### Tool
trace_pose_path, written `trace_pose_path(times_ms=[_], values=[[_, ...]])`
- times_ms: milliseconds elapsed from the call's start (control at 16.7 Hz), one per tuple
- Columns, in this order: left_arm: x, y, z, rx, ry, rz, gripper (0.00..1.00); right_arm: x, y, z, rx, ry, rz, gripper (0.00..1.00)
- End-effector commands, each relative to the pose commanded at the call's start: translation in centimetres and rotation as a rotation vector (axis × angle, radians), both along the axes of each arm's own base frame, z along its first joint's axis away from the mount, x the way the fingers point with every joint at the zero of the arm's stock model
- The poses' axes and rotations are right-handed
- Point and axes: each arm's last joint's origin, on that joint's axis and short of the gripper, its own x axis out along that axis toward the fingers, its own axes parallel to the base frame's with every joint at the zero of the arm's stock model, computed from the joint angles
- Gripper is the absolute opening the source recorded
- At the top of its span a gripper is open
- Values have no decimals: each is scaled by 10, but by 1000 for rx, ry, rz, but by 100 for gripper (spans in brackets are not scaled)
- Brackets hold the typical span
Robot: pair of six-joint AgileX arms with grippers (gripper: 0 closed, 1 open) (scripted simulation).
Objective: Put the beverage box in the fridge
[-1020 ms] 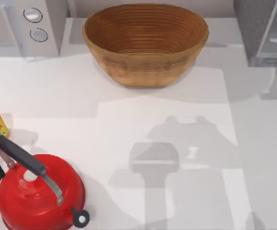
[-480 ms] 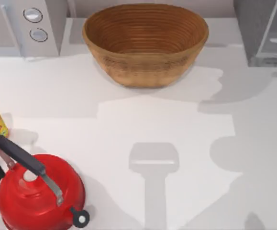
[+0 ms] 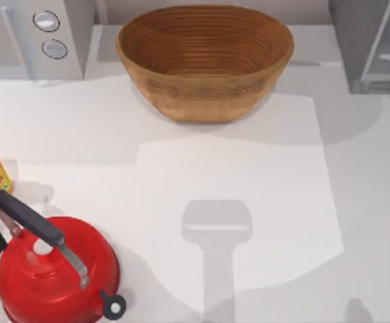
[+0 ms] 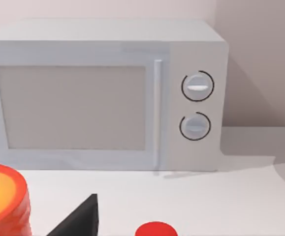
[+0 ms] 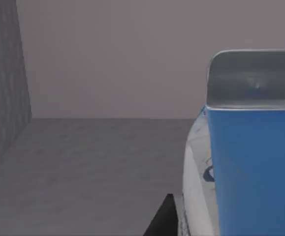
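Change on record: shadows on the counter (image 3: 262,175). The irregular arm-shaped shadow of a second ago, mid-right, is gone; the half-second-old round patch too. Shade now lies along the right and lower edge, by the fridge (image 3: 370,47).

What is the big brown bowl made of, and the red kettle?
The big brown oval basket looks woven, like wicker or cane: ridged rings run round its inside, with a dull finish. The round red kettle looks like painted or enamelled metal, smooth with a slight sheen; its dark handle may be plastic.
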Motion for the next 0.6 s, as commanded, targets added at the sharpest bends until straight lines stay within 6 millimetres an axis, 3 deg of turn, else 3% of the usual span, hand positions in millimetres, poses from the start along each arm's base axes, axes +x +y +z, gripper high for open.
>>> trace_pose_path(times_ms=[360, 600], values=[[0, 0, 0, 0, 0, 0, 100, 2, 2, 0, 2, 4, 3, 0], [0, 0, 0, 0, 0, 0, 100, 21, -1, 0, 0, 1, 0, 0]])
